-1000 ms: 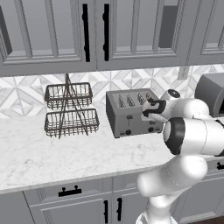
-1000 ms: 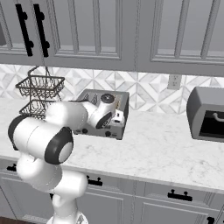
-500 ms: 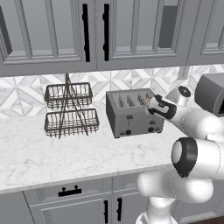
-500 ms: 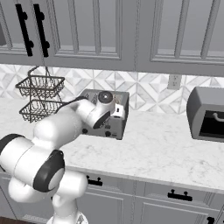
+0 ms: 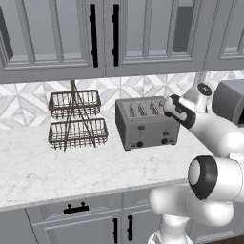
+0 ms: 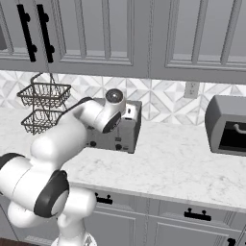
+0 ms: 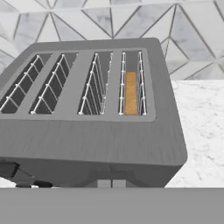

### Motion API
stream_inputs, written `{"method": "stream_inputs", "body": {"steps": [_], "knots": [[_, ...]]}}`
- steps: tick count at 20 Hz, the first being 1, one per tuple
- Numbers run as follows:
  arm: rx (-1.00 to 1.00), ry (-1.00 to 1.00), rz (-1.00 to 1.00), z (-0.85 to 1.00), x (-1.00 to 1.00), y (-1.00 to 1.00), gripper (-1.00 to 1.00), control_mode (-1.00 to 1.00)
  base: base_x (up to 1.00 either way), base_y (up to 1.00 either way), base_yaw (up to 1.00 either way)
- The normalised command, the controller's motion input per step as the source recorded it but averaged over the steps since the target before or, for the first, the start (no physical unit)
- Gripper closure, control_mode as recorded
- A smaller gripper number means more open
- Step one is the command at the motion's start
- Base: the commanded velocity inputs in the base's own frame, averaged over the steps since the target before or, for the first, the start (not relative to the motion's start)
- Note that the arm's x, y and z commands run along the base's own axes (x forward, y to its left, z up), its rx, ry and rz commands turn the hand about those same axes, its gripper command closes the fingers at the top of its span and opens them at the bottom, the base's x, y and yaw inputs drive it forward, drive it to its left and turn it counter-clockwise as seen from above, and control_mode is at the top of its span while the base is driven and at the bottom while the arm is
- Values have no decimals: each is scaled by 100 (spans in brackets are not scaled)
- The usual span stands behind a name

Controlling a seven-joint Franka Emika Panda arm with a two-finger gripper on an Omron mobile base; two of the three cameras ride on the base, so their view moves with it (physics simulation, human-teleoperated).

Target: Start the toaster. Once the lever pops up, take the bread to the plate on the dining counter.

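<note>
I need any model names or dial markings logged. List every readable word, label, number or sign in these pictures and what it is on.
None can be read.
The toaster: no legible print by its knobs or levers.
The darker grey appliance: no visible marking.

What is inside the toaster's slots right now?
In the hand view, the toaster holds the bread in its rightmost slot; the other three show bare wire guides. The bread's lower part is hidden.

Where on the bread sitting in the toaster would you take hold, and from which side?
Grip the bread by its top crust edge, coming straight down from above. It stands on edge in the rightmost slot of the toaster, sunk between wire guides, so only that thin top edge is exposed. The end effector's fingers should probably close across the slice's flat faces.
</note>
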Motion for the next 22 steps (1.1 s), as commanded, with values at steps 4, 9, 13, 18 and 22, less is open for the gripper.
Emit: {"method": "stream_inputs", "body": {"steps": [4,9,13,18,22], "knots": [[0,-2,0,46,0,0,100,-100,0,0,0],[0,0,0,28,2,-1,100,-100,0,0,0],[0,0,0,3,16,-8,100,-100,0,0,0],[0,0,0,0,30,-4,100,-100,0,0,0],[0,0,0,0,28,0,100,-100,0,0,0]]}}
